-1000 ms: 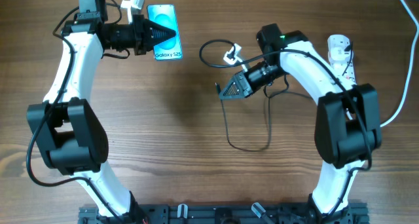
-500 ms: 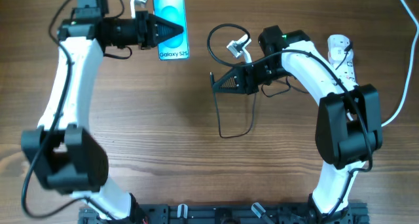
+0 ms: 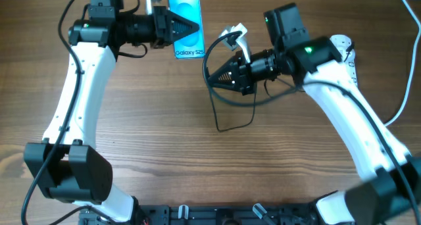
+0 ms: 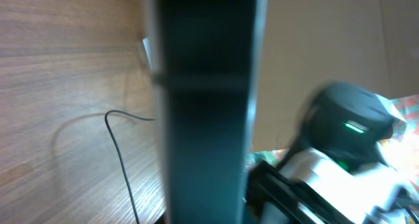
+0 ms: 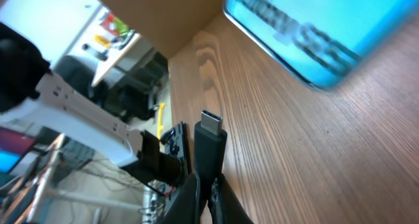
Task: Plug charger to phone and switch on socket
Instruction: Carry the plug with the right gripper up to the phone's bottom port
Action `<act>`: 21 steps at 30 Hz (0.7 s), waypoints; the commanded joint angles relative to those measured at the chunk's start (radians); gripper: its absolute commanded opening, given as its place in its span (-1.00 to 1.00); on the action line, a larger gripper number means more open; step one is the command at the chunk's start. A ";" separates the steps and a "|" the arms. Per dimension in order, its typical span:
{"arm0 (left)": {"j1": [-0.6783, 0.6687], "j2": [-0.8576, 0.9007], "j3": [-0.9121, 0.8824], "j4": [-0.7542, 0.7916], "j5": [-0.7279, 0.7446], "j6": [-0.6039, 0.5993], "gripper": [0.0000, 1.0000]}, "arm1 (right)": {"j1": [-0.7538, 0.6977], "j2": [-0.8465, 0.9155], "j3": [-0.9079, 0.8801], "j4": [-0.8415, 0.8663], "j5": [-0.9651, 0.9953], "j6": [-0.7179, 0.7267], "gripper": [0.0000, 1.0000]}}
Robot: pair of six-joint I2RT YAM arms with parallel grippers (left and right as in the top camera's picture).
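Note:
The phone (image 3: 189,50), its cyan screen facing up, is at the back of the table with my left gripper (image 3: 196,31) shut on it from the left. In the left wrist view its dark body (image 4: 203,106) fills the middle. My right gripper (image 3: 210,75) is shut on the charger's black plug (image 5: 208,152), whose metal tip (image 5: 211,122) points toward the phone (image 5: 308,27) a short way off. The charger's thin black cable (image 3: 230,123) hangs in a loop above the wood. The white socket (image 3: 341,42) shows only partly behind the right arm.
A thick white cord (image 3: 402,103) runs along the right edge of the table. The right arm (image 4: 347,152) shows beyond the phone in the left wrist view. A thin cable (image 4: 121,158) hangs above the wood there.
My left gripper has carried the phone to the right. My right gripper has moved up and left toward it with the charger plug, dragging the cable loop along.

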 commanded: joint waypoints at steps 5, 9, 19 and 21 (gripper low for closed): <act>-0.015 -0.016 0.006 0.142 0.214 -0.072 -0.92 | 0.020 -0.043 0.008 0.066 0.034 0.356 -0.91; -0.016 -0.015 0.006 0.145 0.227 -0.096 -0.92 | 0.033 -0.043 0.008 0.095 0.034 0.391 -0.91; -0.017 -0.016 0.006 0.162 0.250 -0.171 -0.92 | 0.058 -0.043 0.008 0.145 0.080 0.440 -0.91; -0.019 -0.016 0.006 0.160 0.205 -0.183 -0.92 | 0.058 -0.043 0.008 0.148 0.082 0.442 -0.92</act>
